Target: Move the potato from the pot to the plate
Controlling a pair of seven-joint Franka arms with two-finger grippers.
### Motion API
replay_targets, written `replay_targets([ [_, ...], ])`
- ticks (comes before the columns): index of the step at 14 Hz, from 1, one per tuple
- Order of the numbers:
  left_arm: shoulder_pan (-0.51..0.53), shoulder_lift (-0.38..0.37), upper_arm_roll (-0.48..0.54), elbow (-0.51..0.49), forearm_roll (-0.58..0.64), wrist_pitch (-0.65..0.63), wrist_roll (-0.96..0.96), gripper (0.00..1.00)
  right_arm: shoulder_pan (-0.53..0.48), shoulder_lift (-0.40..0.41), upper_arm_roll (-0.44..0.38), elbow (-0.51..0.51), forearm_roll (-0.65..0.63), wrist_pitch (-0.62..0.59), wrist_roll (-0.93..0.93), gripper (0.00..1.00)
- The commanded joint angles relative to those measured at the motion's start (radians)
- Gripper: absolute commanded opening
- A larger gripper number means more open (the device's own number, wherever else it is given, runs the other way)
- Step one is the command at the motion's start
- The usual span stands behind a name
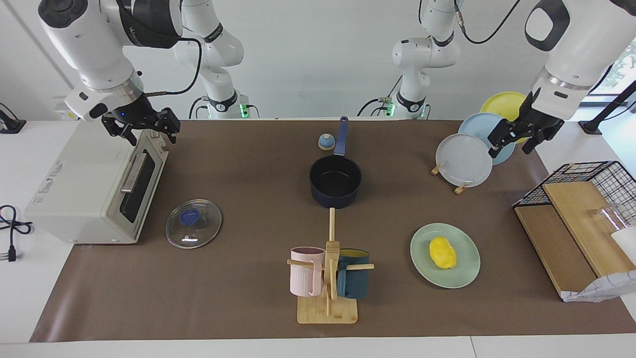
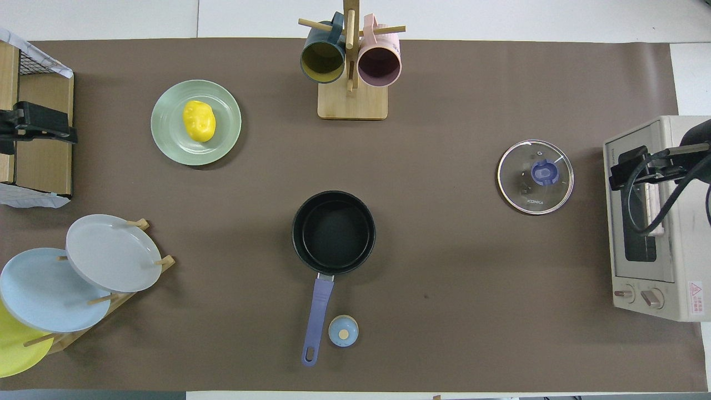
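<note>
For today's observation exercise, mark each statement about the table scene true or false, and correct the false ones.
1. The small yellow lumpy potato lies on the pale mint-green round plate. True.
2. The dark navy-blue saucepan holds food. False: it is empty.
3. The clear glass lid covers the saucepan. False: it lies on the table beside the white toaster oven.
4. The left gripper is open and holds nothing. True.
</note>
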Motion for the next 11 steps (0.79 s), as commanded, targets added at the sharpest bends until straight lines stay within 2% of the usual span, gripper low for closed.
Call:
replay_targets([
  [1, -0.016, -0.059, -0.001, -0.038, 0.027, -0.079, 0.014, 1.00, -0.007, 0.002, 0.008, -0.011, -0.013, 0.009, 0.014, 1.00],
  [3, -0.019, -0.070, -0.003, -0.050, 0.026, -0.128, 0.015, 1.00, -0.007, 0.005, 0.002, -0.011, -0.013, 0.006, 0.012, 1.00],
  [6, -0.019, -0.095, -0.004, -0.098, 0.021, -0.136, 0.017, 1.00, -0.007, 0.007, -0.001, -0.003, -0.011, 0.006, 0.011, 1.00],
  [10, -0.028, -0.038, -0.004, 0.005, 0.030, -0.147, 0.015, 1.00, -0.008, 0.002, -0.009, 0.001, -0.007, 0.004, 0.014, 1.00],
  [11, -0.028, -0.038, -0.004, 0.005, 0.030, -0.146, 0.015, 1.00, -0.008, -0.001, -0.012, 0.001, -0.005, 0.006, 0.016, 1.00],
])
